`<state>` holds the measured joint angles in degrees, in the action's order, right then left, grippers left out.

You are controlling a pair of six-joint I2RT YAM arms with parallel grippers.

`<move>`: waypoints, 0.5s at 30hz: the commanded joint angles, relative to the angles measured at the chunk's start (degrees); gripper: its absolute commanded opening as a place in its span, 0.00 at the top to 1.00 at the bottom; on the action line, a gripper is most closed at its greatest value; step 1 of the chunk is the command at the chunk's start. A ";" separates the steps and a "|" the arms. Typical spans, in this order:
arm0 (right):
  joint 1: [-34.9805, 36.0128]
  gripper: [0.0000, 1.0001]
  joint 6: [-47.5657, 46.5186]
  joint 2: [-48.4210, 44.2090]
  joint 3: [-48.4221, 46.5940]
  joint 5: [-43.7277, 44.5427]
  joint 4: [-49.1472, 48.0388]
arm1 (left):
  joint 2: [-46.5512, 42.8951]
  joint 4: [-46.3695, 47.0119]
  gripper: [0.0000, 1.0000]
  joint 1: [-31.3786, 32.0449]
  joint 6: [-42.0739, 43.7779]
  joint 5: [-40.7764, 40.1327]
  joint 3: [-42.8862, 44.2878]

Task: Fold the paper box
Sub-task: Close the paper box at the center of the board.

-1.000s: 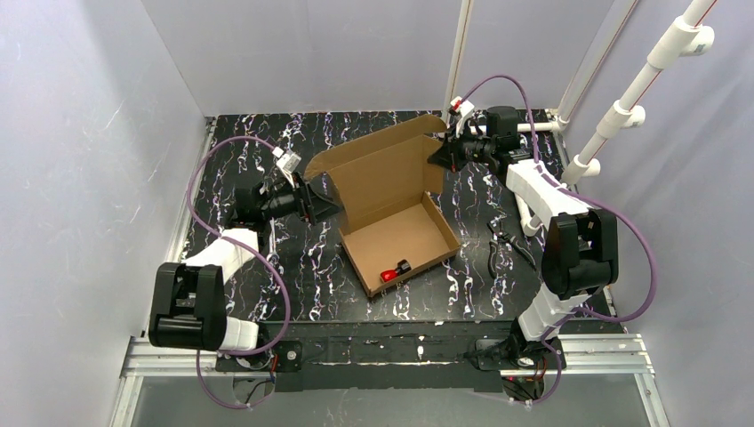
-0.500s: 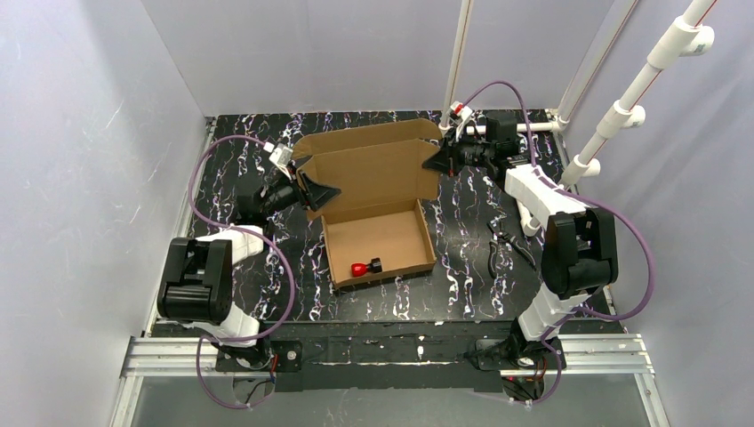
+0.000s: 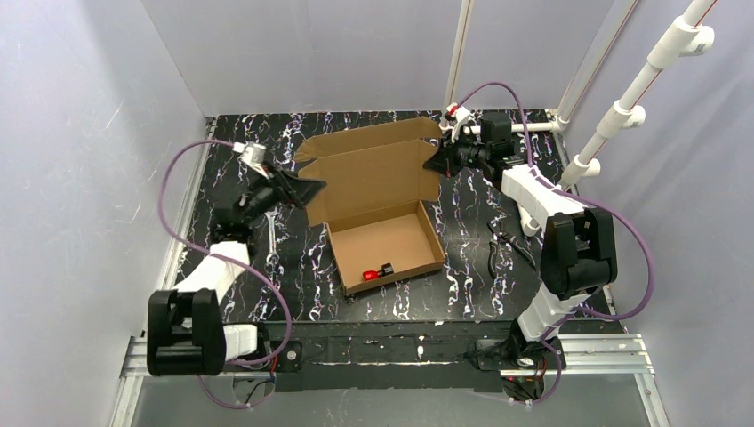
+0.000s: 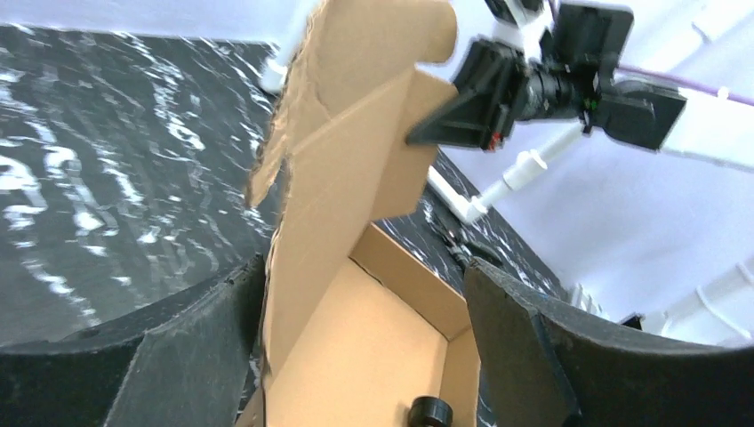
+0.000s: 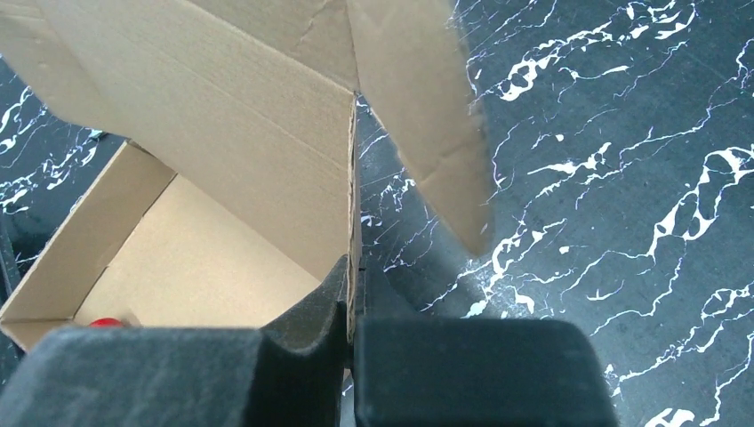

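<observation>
The paper box (image 3: pixel 391 236) sits mid-frame, lid (image 3: pixel 369 178) upright. The right gripper (image 3: pixel 434 163) pinches the lid's right edge, steadying it; the left gripper (image 3: pixel 311 189), fingers apart, straddles the left edge, backing away to the left.

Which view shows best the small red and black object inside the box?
The top external view: the small red and black object lies whole on the paper box floor, near the front wall. The left wrist view catches only its black end at the frame's bottom; the right wrist view, only a red sliver.
</observation>
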<state>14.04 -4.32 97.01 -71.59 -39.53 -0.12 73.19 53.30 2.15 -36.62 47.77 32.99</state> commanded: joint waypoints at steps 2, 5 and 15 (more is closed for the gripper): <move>-0.24 0.99 -1.91 -0.10 -1.66 0.69 0.03 | -6.28 -8.83 0.20 -13.56 -10.68 1.72 -1.35; -0.24 0.99 -2.04 -0.26 -1.24 0.23 0.03 | -7.53 -13.01 0.22 -20.85 -13.33 1.39 -3.26; -0.24 0.99 -2.01 -0.16 -1.18 -1.04 0.03 | 3.37 -21.04 0.53 -25.54 -8.20 2.00 0.46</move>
<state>13.93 -4.89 97.01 -71.59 -39.64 0.03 71.85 34.79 -23.31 -47.64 47.22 29.87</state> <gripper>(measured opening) 0.075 0.531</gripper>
